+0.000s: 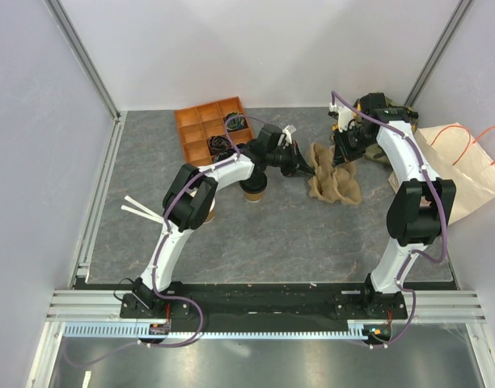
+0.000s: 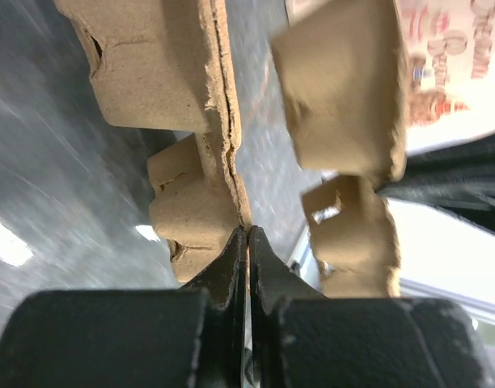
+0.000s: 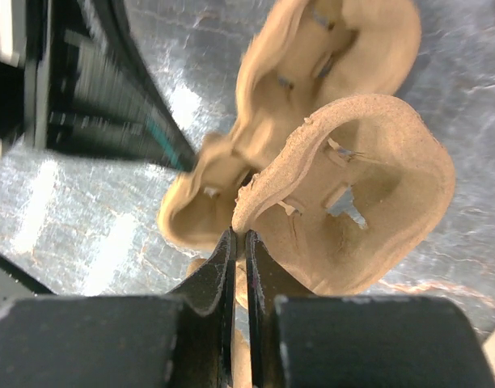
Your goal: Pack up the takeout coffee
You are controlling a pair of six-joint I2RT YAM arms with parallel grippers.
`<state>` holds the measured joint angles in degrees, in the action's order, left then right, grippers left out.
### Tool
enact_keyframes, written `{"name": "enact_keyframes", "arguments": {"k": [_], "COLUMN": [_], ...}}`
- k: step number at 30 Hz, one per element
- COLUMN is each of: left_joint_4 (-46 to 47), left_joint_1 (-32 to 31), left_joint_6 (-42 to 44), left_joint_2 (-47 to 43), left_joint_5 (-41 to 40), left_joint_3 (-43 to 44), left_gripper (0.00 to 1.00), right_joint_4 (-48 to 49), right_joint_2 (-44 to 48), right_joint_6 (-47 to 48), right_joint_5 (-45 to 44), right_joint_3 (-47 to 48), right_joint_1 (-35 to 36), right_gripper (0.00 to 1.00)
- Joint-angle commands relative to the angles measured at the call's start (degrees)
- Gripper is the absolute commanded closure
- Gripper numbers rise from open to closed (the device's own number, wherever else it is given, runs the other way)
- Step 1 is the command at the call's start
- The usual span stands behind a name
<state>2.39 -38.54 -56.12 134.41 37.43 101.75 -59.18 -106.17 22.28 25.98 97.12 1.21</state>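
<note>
Two brown pulp cup carriers lie right of centre, and each gripper holds one. My left gripper (image 1: 310,171) is shut on one's left edge; in the left wrist view the tips (image 2: 247,232) pinch the carrier's thin edge (image 2: 223,121). My right gripper (image 1: 343,155) is shut on the other's far rim; in the right wrist view the tips (image 3: 239,236) pinch a pocket rim (image 3: 312,145). A tan cup with a dark top (image 1: 254,191), probably the takeout coffee, stands left of the carriers under my left arm. A second tan cup (image 1: 210,214) is mostly hidden by the left elbow.
An orange compartment tray (image 1: 200,129) with dark items sits at the back left. A tan paper bag with orange handles (image 1: 462,166) lies at the right edge. White sticks (image 1: 138,212) lie at the left. The left arm shows blurred in the right wrist view (image 3: 94,81).
</note>
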Motion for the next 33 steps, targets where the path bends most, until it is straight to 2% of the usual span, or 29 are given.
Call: {"name": "enact_keyframes", "arguments": {"k": [1, 13, 14, 17, 20, 27, 33], "left_joint_4": [-1.87, -1.08, -0.99, -1.16, -1.95, -2.04, -11.70], "left_joint_1": [2.85, 9.62, 9.80, 10.42, 11.03, 12.70, 12.97], "left_joint_6": [6.46, 9.71, 9.62, 10.06, 10.77, 12.26, 19.02], "left_joint_2": [3.31, 9.81, 9.91, 9.38, 8.59, 0.61, -13.79], "left_joint_5": [-2.89, -3.24, -3.24, -4.55, -5.09, -2.80, -1.92], "left_joint_3": [6.78, 17.77, 18.56, 18.74, 18.66, 17.34, 14.53], "left_gripper": [0.98, 0.98, 0.89, 0.70, 0.59, 0.48, 0.31], "right_joint_4": [0.64, 0.38, 0.47, 0.38, 0.20, -2.25, -7.08], "right_joint_2": [1.93, 0.26, 0.17, 0.00, 0.26, 3.33, 8.17], "right_joint_6": [-0.57, -1.01, -1.01, -1.01, -0.93, 4.34, 11.46], "right_joint_5": [-1.19, -1.72, -1.72, -1.63, -1.28, 2.14, 2.86], "right_joint_3": [3.07, 4.48, 4.74, 4.92, 4.83, 4.83, 5.18], "right_joint_1": [-0.33, -0.34, -0.42, -0.33, -0.33, -0.33, -0.16], "right_gripper": [1.00, 1.00, 1.00, 1.00, 1.00, 1.00, 1.00]}}
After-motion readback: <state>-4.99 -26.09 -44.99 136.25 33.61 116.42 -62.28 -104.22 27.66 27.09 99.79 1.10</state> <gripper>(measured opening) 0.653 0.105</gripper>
